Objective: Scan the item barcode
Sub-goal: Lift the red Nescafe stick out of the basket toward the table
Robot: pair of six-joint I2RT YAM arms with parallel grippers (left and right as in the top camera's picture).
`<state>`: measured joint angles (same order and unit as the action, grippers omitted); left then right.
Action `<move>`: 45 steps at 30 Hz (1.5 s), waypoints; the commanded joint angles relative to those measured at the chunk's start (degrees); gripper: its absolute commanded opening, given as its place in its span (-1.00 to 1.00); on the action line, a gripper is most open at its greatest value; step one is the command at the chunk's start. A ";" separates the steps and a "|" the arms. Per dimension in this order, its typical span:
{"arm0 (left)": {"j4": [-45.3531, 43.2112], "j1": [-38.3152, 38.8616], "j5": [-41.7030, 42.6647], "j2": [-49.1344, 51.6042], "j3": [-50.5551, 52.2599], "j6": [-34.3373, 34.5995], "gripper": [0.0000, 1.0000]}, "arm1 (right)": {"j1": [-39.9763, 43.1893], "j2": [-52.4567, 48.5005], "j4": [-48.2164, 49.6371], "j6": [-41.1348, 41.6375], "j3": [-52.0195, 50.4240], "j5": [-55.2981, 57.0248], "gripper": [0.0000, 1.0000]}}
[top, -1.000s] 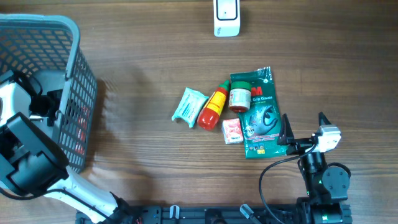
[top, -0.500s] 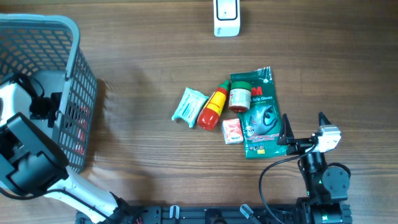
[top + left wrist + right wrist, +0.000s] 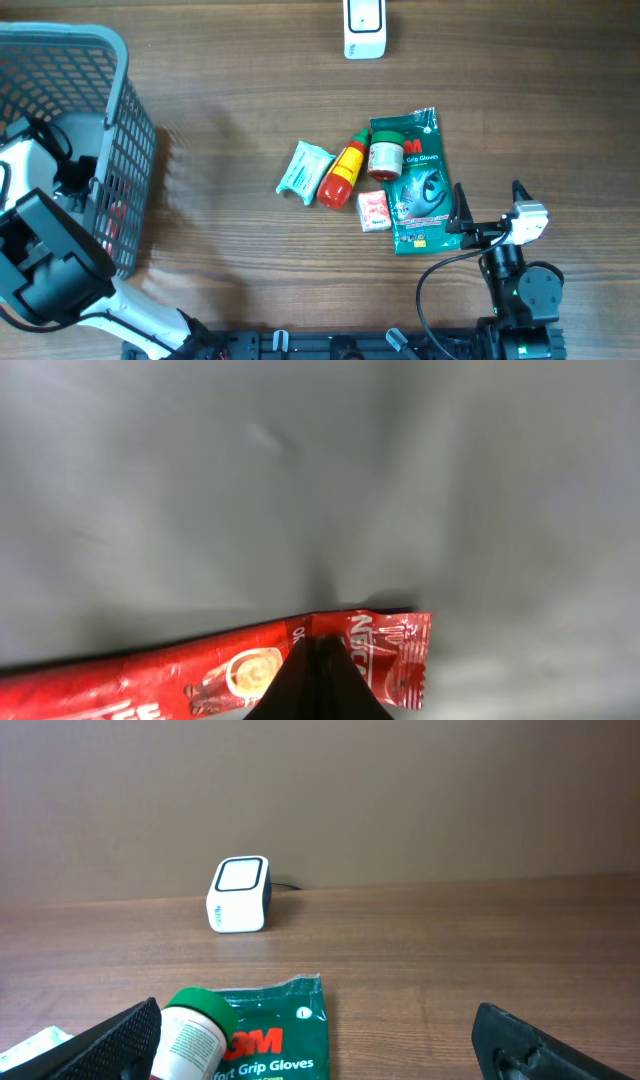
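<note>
Right, the left tool (image 3: 320, 678) is pinching fully closed on the red sachet (image 3: 180, 678), biting just short of its crimped end. That sachet is sitting down inside the grey basket (image 3: 130, 150) at the left side of the bench (image 3: 250, 100), against a plain grey surface; whether it is lying there or hanging clear I cannot tell. It is looking like a thin, floppy foil stick, very light and a bit slick, so I am judging that a grip near one end is going to let the long free part droop and swing. A hold nearer the middle, flat across the width, would be keeping whichever face is carrying the barcode steadier, and squeezing hard is risking little beyond a crease. The left arm (image 3: 45, 265) is reaching over the basket rim with its wrist dipping inside. Across the bench the right tool (image 3: 488, 205) is standing wide open with nothing in it, pointing past the green gloves pack (image 3: 415, 190) towards the white scanner (image 3: 364, 28), which is sitting at the far edge, well apart from the basket.
</note>
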<state>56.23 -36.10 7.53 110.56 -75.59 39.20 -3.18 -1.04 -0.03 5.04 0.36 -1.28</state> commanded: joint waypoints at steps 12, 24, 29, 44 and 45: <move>7.63 -0.48 -16.39 -6.56 -9.92 -3.15 1.00 | -0.13 0.39 0.20 -0.52 -0.07 -0.46 0.99; 10.71 0.63 -10.14 -6.58 -6.75 -36.54 0.99 | -0.13 0.39 0.17 -0.52 -0.07 -0.46 0.99; 5.95 0.57 -13.18 -6.47 -0.57 -40.48 0.99 | -0.13 0.39 0.17 -0.50 -0.07 -0.46 0.99; -8.35 -0.44 -14.95 -6.32 14.88 -40.30 -0.92 | -0.13 0.39 0.17 -0.50 -0.07 -0.46 0.99; -8.66 -0.44 -15.15 -6.32 14.88 -40.37 -0.92 | -0.13 0.39 0.17 -0.50 -0.07 -0.46 0.99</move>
<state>48.38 -36.10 -4.56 101.65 -63.46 -0.60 -3.18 -1.04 -0.03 5.02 0.36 -1.28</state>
